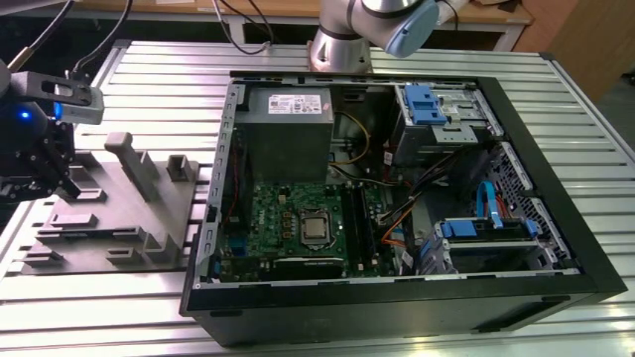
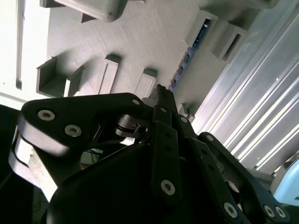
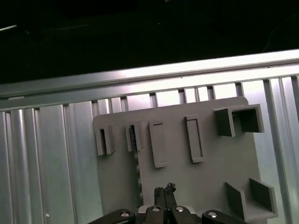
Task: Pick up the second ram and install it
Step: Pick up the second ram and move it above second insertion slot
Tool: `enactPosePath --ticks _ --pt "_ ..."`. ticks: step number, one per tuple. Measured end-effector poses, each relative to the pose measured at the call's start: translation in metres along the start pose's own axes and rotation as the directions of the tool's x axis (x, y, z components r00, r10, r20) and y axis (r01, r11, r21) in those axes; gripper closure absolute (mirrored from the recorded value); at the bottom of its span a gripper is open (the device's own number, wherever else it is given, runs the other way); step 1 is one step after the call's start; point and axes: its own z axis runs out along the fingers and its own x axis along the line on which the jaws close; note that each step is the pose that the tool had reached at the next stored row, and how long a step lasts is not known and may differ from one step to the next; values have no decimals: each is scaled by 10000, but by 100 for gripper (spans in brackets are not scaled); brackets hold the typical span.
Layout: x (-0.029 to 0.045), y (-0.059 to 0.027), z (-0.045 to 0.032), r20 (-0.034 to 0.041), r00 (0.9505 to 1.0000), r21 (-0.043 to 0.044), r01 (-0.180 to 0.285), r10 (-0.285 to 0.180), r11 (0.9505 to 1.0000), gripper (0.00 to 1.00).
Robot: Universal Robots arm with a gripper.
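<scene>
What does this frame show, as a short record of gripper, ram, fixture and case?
gripper: shut, empty, above the grey fixture
second ram: thin strip in the fixture, beside the gripper, not gripped
grey fixture: on the slatted table, at the exterior view's left of the case
computer case: open, green motherboard exposed

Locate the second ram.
In both wrist views the ram stands on edge in the grey holder, near the pincer; the holder lies at the exterior view's left.
</scene>
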Motion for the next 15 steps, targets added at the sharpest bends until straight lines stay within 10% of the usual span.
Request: enactPosePath --ticks 5,15 --pt "1 3 19 -26 9967 11 814 -814 9967 90" --pt "4 26 23 -18 9964 123 842 -842 9964 90"
